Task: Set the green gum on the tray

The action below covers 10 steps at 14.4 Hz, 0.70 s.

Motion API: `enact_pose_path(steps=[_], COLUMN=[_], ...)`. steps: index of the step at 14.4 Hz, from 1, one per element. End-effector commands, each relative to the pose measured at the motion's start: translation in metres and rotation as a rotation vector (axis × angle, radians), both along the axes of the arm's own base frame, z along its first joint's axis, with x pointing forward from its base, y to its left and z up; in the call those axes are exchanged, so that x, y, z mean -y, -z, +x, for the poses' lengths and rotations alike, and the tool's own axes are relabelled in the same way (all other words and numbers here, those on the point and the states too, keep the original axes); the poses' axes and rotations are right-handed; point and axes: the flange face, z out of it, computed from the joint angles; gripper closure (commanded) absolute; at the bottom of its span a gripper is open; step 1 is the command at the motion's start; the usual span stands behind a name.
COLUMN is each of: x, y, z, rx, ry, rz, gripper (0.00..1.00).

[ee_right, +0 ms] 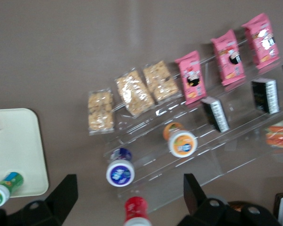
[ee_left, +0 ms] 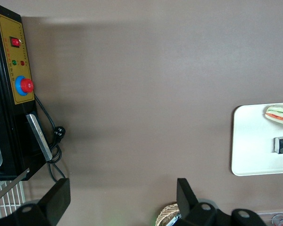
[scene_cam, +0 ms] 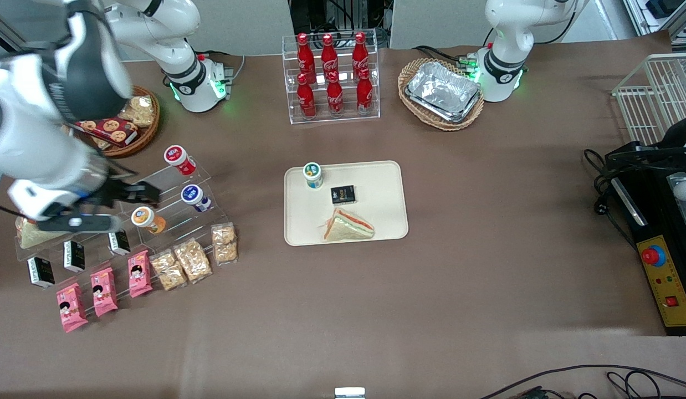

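The green gum (scene_cam: 312,174), a small green tub with a white lid, stands upright on the cream tray (scene_cam: 379,185), at the corner farthest from the front camera toward the working arm's end. It also shows in the right wrist view (ee_right: 2,189), near the tray's rim (ee_right: 19,146). My right gripper (scene_cam: 148,193) is open and empty. It hangs above the clear tiered display stand (scene_cam: 171,191), well away from the tray. Between its fingers in the right wrist view (ee_right: 129,182) lie the blue-lidded tub (ee_right: 120,172) and the red-lidded tub (ee_right: 135,210).
A small black box (scene_cam: 343,194) and a wrapped sandwich (scene_cam: 347,226) also lie on the tray. The stand holds an orange-lidded tub (scene_cam: 144,218), black cartons, pink packets and snack bags. Cola bottles (scene_cam: 333,77) and a wicker basket of foil trays (scene_cam: 441,93) stand farther back.
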Motion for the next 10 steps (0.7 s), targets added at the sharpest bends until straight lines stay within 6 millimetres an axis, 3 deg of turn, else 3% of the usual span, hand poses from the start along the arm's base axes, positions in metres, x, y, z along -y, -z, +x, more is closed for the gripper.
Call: enact_pose_path(steps=[1, 5, 10], x=[0.056, 0.119, 0.133], y=[-0.035, -0.054, -0.077], z=[-0.011, -0.014, -0.029], rx=[0.038, 0.082, 0.129], ry=[-0.014, 0.052, 0.085], rz=[0.028, 0.053, 0.089], gripper=[0.00, 0.00, 0.00])
